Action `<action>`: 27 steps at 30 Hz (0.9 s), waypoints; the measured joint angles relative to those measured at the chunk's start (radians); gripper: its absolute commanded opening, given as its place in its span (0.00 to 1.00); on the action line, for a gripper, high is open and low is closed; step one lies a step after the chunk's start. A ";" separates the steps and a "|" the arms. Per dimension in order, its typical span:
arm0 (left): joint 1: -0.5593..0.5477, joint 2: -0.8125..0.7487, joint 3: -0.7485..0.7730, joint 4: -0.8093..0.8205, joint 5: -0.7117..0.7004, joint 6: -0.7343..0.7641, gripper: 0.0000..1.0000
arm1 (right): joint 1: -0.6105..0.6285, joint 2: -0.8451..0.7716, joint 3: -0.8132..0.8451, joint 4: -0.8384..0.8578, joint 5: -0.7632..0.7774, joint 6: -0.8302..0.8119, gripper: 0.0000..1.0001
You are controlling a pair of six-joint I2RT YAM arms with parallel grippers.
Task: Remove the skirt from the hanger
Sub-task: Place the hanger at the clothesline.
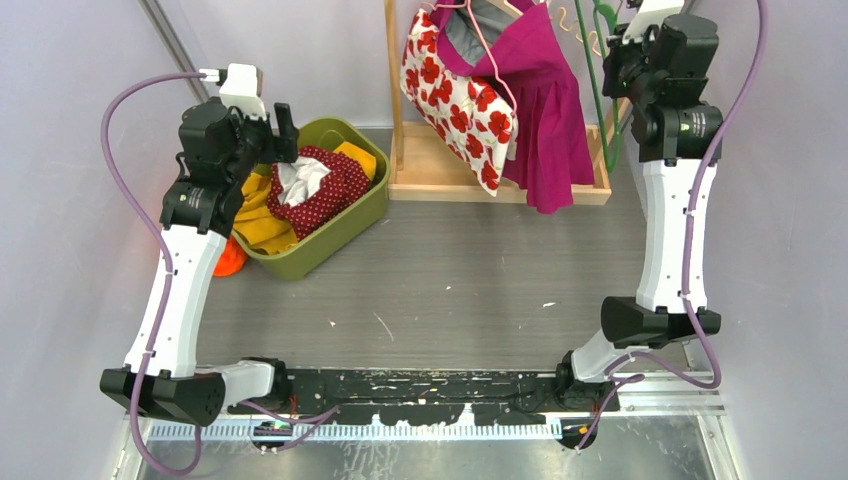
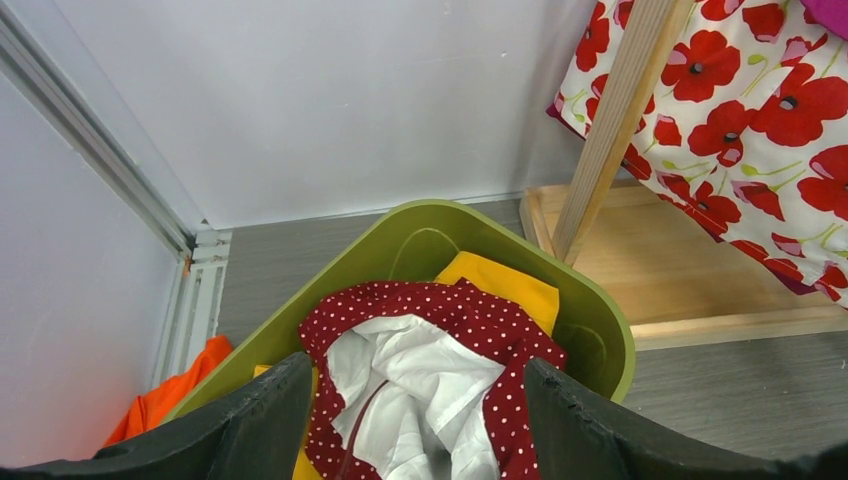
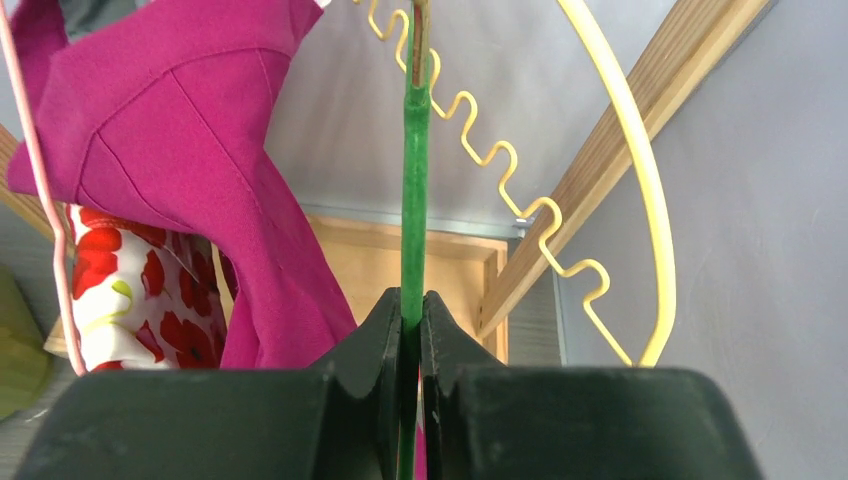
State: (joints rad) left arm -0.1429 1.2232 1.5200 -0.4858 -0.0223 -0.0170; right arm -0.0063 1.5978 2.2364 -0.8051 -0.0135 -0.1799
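Note:
A dark red polka-dot skirt [image 1: 318, 185] with white lining lies crumpled in the olive bin [image 1: 350, 225]; it also shows in the left wrist view [image 2: 470, 330]. My left gripper [image 1: 283, 133] is open and empty just above it, one finger on each side [image 2: 415, 385]. My right gripper [image 3: 412, 305] is shut on a thin green hanger [image 3: 413, 190], which is bare and stands at the rack's right end [image 1: 600, 95]. My right gripper [image 1: 618, 52] is high beside the rack. A magenta skirt [image 1: 550, 110] hangs on a wooden hanger [image 1: 490, 65].
A red-poppy white garment [image 1: 455, 95] hangs on the wooden rack [image 1: 440, 170]. A yellow wavy hanger [image 3: 640, 190] hangs behind the green one. Yellow cloth [image 1: 262, 215] lies in the bin and orange cloth [image 1: 230, 258] outside it. Walls stand close on both sides.

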 measured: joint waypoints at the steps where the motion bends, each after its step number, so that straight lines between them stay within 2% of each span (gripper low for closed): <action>1: 0.000 0.000 0.000 0.000 -0.002 0.000 0.77 | -0.009 -0.001 0.002 0.005 -0.014 0.004 0.00; 17: 0.000 0.000 0.000 -0.006 -0.019 0.004 0.76 | -0.059 -0.004 -0.057 0.140 -0.233 0.068 0.00; 24: 0.000 0.000 0.000 -0.031 -0.064 0.030 0.76 | -0.076 0.109 -0.039 0.301 -0.297 0.090 0.00; 27: 0.000 -0.002 0.000 -0.040 -0.080 0.038 0.76 | -0.089 0.216 0.045 0.322 -0.322 0.109 0.00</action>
State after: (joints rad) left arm -0.1429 1.2213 1.5200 -0.5262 -0.1020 0.0212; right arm -0.0952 1.8133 2.2810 -0.4828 -0.3355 -0.0711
